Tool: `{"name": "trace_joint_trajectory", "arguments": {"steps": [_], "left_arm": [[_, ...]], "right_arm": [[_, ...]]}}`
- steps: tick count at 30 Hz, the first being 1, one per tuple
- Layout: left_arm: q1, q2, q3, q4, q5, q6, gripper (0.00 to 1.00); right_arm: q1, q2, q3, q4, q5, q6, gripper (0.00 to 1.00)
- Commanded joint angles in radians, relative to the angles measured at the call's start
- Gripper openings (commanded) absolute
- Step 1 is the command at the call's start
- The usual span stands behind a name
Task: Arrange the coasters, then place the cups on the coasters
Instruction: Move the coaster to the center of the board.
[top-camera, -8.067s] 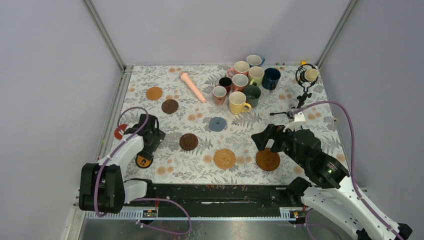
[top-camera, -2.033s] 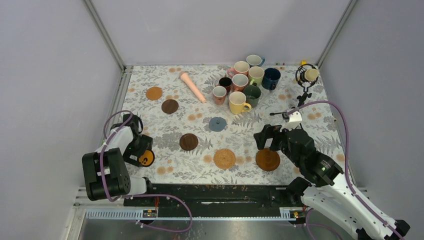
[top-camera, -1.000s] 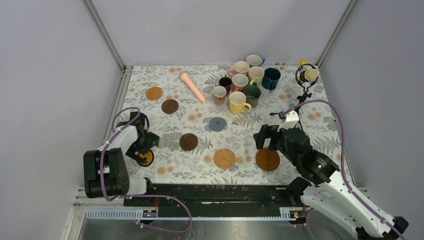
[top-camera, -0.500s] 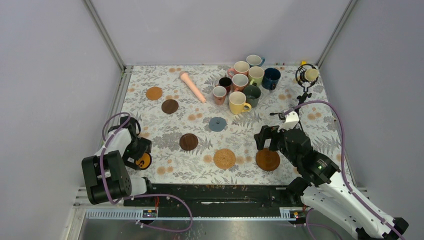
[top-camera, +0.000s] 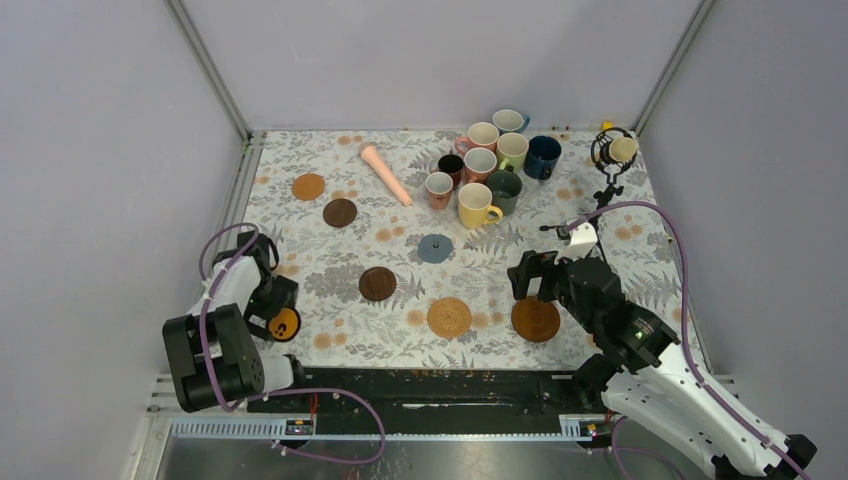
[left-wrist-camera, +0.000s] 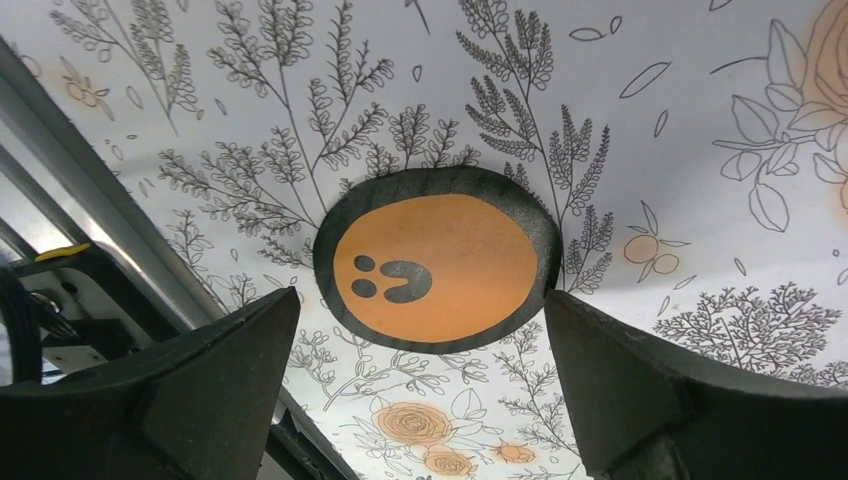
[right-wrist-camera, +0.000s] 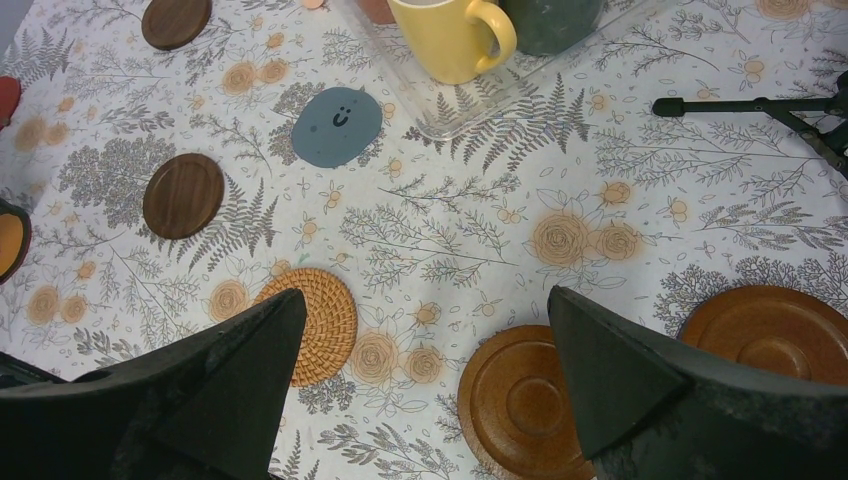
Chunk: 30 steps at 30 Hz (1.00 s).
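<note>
Several coasters lie on the flowered cloth: orange wood (top-camera: 308, 186), dark brown (top-camera: 340, 212), grey-blue (top-camera: 434, 248), a second dark brown (top-camera: 377, 284), tan woven (top-camera: 449, 317) and brown wood (top-camera: 536, 319). A black-rimmed orange coaster (left-wrist-camera: 435, 268) lies flat just ahead of my open left gripper (left-wrist-camera: 420, 300), touching neither finger. My right gripper (right-wrist-camera: 425, 300) hangs open above the cloth between the woven coaster (right-wrist-camera: 310, 325) and the brown wood one (right-wrist-camera: 520, 400). Another wood coaster (right-wrist-camera: 775, 330) lies at its right. The cups (top-camera: 490, 165) cluster at the back, the yellow one (top-camera: 476, 204) nearest.
A pink tapered stick (top-camera: 385, 173) lies left of the cups. A black tripod microphone (top-camera: 610, 160) stands at the back right, one leg (right-wrist-camera: 740, 105) reaching toward the middle. A metal rail (top-camera: 235, 200) runs along the left edge. A red disc's edge (right-wrist-camera: 5, 100) shows far left.
My left gripper has shifted slightly left and toward the near edge, staying open over the black-rimmed coaster. The right arm has moved down slightly.
</note>
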Motion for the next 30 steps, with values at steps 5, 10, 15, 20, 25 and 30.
{"name": "trace_joint_trajectory", "arguments": {"steps": [5, 10, 15, 20, 25, 30], "left_arm": [[0.034, -0.139, 0.042, -0.119, -0.147, -0.119, 0.81], [0.058, -0.142, 0.009, -0.179, -0.2, -0.195, 0.44], [0.06, -0.084, 0.017, -0.225, -0.264, -0.257, 0.15], [0.066, 0.04, 0.002, -0.176, -0.154, -0.242, 0.0], [0.058, 0.127, 0.007, -0.149, -0.1, -0.231, 0.0], [0.038, 0.064, -0.014, -0.048, -0.055, -0.185, 0.0]], "right_arm": [[0.005, -0.016, -0.007, 0.038, 0.026, -0.014, 0.99], [0.005, -0.028, -0.003, 0.031, 0.027, -0.014, 0.99], [0.005, -0.033, -0.003, 0.029, 0.027, -0.014, 0.99], [0.006, -0.038, -0.002, 0.028, 0.03, -0.016, 0.99], [0.006, -0.029, 0.001, 0.029, 0.022, -0.02, 0.99], [0.006, -0.014, 0.005, 0.028, 0.023, -0.022, 1.0]]}}
